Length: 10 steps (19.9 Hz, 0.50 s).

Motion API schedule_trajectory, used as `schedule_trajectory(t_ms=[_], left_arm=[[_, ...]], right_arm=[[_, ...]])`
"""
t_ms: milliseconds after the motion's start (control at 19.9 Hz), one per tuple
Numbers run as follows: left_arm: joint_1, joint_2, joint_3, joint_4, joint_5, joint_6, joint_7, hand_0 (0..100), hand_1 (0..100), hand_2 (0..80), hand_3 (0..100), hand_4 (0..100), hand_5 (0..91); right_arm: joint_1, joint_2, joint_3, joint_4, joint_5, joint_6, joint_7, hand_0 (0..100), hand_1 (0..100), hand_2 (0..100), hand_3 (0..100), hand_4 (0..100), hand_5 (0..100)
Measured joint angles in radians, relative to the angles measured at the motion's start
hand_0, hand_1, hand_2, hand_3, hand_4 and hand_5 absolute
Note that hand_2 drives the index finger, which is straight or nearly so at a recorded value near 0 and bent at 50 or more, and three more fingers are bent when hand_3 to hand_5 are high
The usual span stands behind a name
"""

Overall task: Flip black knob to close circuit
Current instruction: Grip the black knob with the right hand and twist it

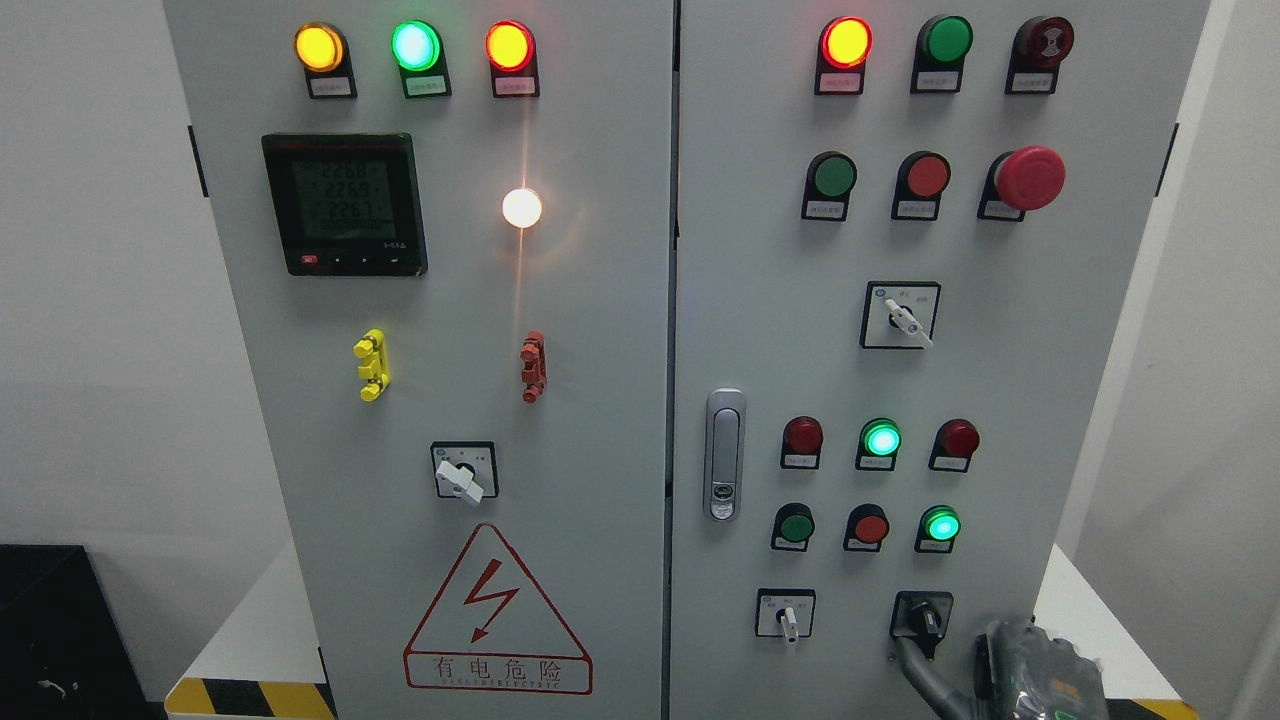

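Note:
The black knob (924, 618) sits on a black plate at the lower right of the grey cabinet's right door (760, 330), its handle pointing down and slightly right. My right hand (1035, 672) comes in at the bottom right corner, just below and right of the knob. One grey finger (912, 668) stretches up-left, its tip at the lower left edge of the knob's plate. The hand holds nothing. Most of the hand is cut off by the frame's bottom edge. The left hand does not show.
A white selector switch (787, 616) is left of the black knob. Lit and unlit indicator lamps (881, 439) are above it, and a door latch (724, 455) is to the left. A red mushroom button (1028, 178) protrudes at the upper right. The left door carries a meter (345, 204) and a warning triangle (494, 615).

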Motion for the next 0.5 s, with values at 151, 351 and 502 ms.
schedule_trajectory(t_ms=[151, 351, 502], left_arm=[[0.000, 0.000, 0.000, 0.000, 0.000, 0.000, 0.000, 12, 56, 0.0, 0, 0, 0.0], [0.000, 0.000, 0.000, 0.000, 0.000, 0.000, 0.000, 12, 56, 0.0, 0, 0, 0.0], [0.000, 0.000, 0.000, 0.000, 0.000, 0.000, 0.000, 12, 56, 0.0, 0, 0, 0.0]], right_arm=[[0.000, 0.000, -0.013, 0.001, -0.001, -0.001, 0.000, 0, 0, 92, 100, 98, 100], [-0.001, 0.000, -0.027, 0.001, -0.002, -0.004, -0.001, 0, 0, 92, 100, 98, 100], [-0.001, 0.000, -0.035, 0.002, -0.002, -0.004, -0.004, 0, 0, 92, 100, 98, 100]])
